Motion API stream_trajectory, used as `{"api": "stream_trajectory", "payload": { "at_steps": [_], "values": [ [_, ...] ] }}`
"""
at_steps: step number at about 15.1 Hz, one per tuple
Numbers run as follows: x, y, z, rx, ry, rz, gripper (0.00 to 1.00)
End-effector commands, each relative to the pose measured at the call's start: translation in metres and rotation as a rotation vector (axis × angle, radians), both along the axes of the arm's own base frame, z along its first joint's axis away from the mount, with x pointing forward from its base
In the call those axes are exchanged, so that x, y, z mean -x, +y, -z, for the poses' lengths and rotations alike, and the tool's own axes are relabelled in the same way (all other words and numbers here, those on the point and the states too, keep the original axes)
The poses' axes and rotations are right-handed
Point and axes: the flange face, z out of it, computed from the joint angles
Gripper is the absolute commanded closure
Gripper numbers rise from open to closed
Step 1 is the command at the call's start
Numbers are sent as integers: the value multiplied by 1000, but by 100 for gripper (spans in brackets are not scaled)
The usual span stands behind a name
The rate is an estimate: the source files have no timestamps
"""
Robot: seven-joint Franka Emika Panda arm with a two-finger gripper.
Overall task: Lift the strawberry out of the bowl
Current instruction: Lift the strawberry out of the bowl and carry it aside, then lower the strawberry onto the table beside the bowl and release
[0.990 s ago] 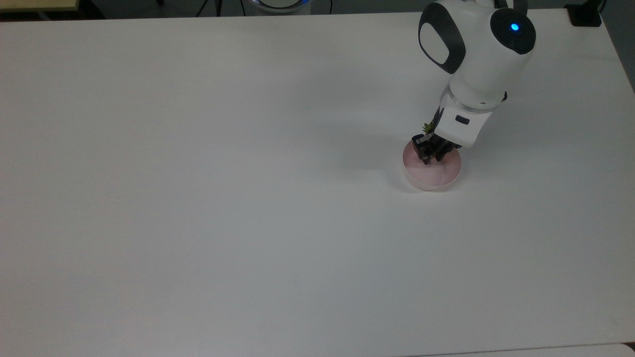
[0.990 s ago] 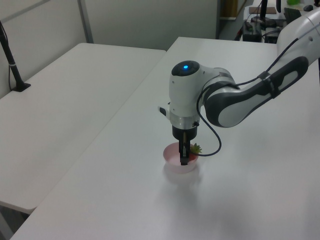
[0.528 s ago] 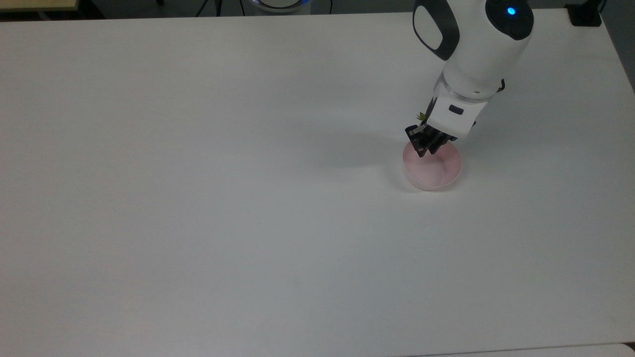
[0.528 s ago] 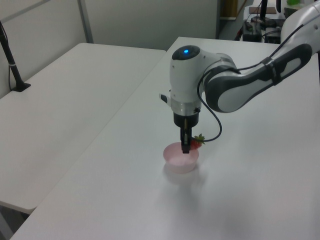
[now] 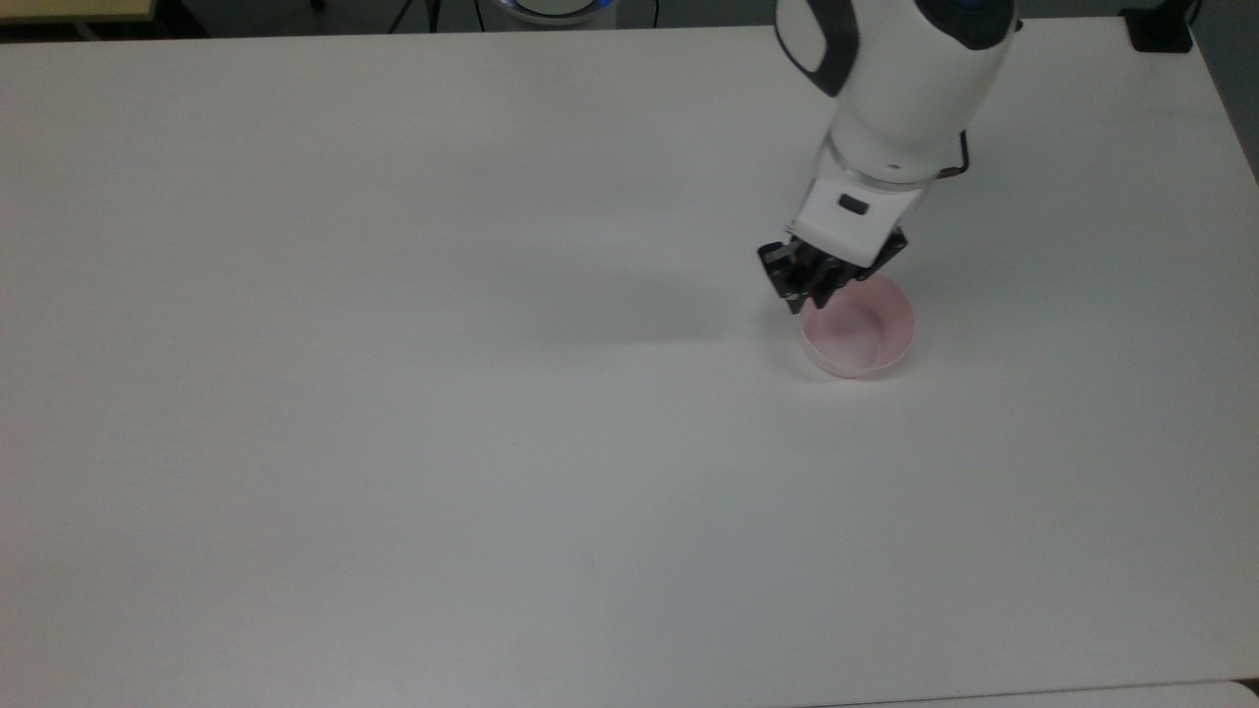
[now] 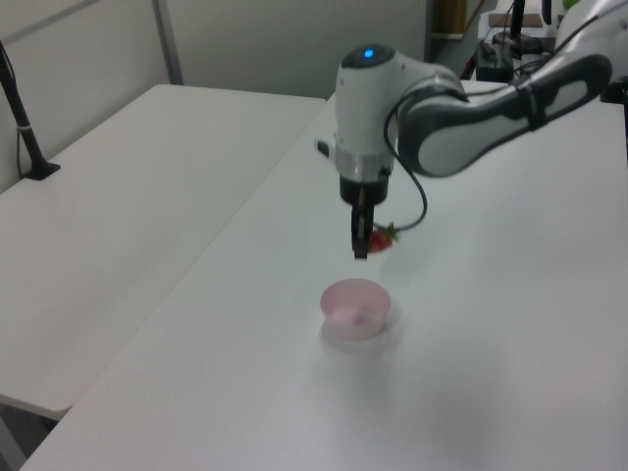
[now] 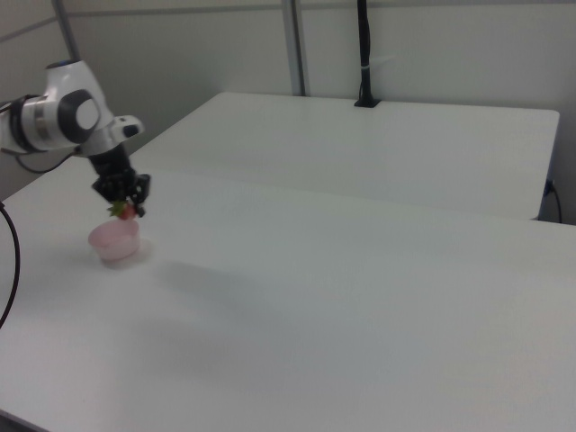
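The claw [image 6: 361, 243] is closed on the strawberry [image 6: 380, 238], its two dark fingers pinching the red fruit so that it hangs in the air above the bowl [image 6: 355, 308], clear of the rim. In the left view the berry sticks out to the left view's right of the fingers, red body and green leafy cap both plain to see, with open space between it and the pink bowl below.

In the top view the claw [image 5: 809, 285] covers the fruit, so the strawberry cannot be made out there; the dark fingers overlap the upper-left edge of the bowl [image 5: 866, 339] as the top view shows it. That picture looks straight into the bowl, which has nothing in it but its pale pink floor. It stands on the white counter [image 5: 393, 393] toward the top view's right.

The right view sees the scene from far off: the claw [image 7: 126, 202] sits just above the bowl [image 7: 114, 241] at the right view's left, and the strawberry [image 7: 122, 211] is a small red spot with a trace of green at the fingertips, close over the bowl's rim. From this angle the gap between fruit and bowl is hard to judge, whereas the left view shows it clearly. The right view also shows a second white table [image 7: 378, 144] beyond the counter, with a dark post [image 7: 364, 54] rising from its far edge.
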Motion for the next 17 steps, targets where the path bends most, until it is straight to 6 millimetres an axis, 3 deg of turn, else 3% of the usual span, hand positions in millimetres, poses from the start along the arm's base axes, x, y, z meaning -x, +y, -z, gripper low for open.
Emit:
{"api": "stream_trajectory", "payload": {
  "at_steps": [1,5,8,11,13,14,15,16,17],
  "values": [
    [-27,-95,-8,22,15,5,76],
    [-46,-184,16,66,62,-1,76],
    [-47,-200,41,86,97,8,75],
    [-50,-197,66,89,77,13,72],
    [-51,-197,67,86,60,21,58],
    [-52,-197,66,83,53,27,45],
    [-53,-197,64,81,40,48,20],
    [-54,-197,52,76,17,86,0],
    [-52,-198,26,58,-10,97,0]
  ]
}}
